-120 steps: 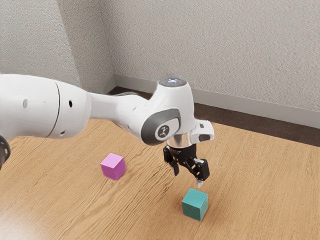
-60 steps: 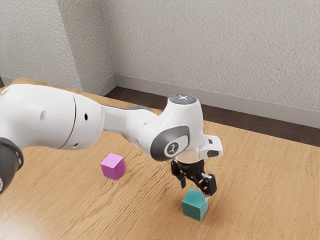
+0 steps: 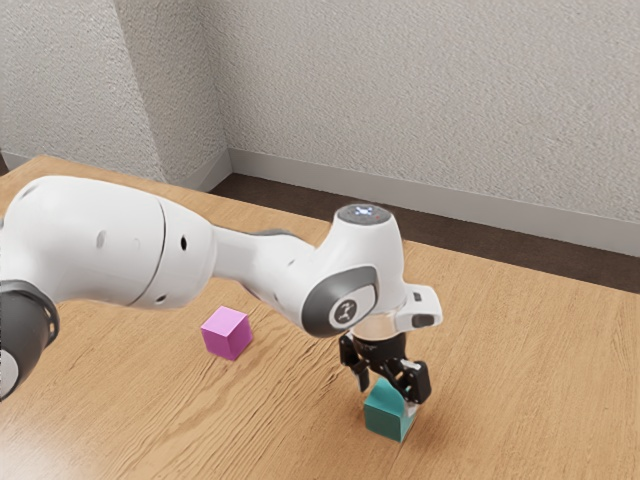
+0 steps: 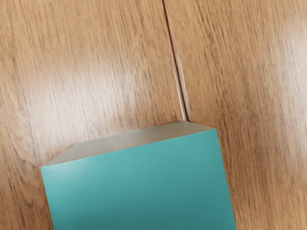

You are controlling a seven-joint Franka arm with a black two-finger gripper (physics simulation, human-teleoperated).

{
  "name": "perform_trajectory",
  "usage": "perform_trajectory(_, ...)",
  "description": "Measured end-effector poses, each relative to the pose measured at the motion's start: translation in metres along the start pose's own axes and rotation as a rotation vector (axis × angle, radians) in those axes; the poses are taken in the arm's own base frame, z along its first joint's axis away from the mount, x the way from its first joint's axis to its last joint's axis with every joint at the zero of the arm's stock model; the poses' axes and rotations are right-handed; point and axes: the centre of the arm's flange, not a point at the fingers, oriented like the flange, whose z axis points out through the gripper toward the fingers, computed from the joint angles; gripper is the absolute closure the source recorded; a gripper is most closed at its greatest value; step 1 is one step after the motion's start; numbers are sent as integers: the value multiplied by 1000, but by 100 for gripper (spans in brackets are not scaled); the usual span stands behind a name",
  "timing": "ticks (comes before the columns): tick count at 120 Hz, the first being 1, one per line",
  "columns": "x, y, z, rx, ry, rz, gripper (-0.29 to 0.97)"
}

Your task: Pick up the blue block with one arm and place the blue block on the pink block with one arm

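The table [image 3: 520, 340] under the blue block [image 3: 386, 417] is wood-grained board with a soft satin sheen, and a thin seam runs away from the block. The block itself looks smooth and matt, teal, like plain plastic. The pink block [image 3: 226, 332] well apart from it has the same even finish. Above it, the arm [image 3: 120, 245] wears a smooth, lightly glossy white shell, and the gripper [image 3: 390, 390] is matt black. Behind it, the wall [image 3: 450, 90] is rough, grainy plaster.

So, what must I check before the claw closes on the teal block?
1. Black claw open: ok.
2. Claw straddles the small teal-blue cube: ok.
3. Fingers low enough on the cube's sides: cannot tell.
4. Cube lies flat on the wooden table: ok.
5. Small pink cube stands apart, top free: ok.
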Motion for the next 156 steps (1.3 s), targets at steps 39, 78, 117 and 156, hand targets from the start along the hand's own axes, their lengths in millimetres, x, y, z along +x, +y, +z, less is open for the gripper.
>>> perform_trajectory(39, 3, -1, 16, 3, -17, -10, 2)
perform_trajectory(78, 6, -2, 26, 5, -28, -16, 3)
perform_trajectory(117, 5, -1, 27, -4, -30, -26, 21)
perform_trajectory(156, 5, 3, 16, -8, -16, -28, 29)
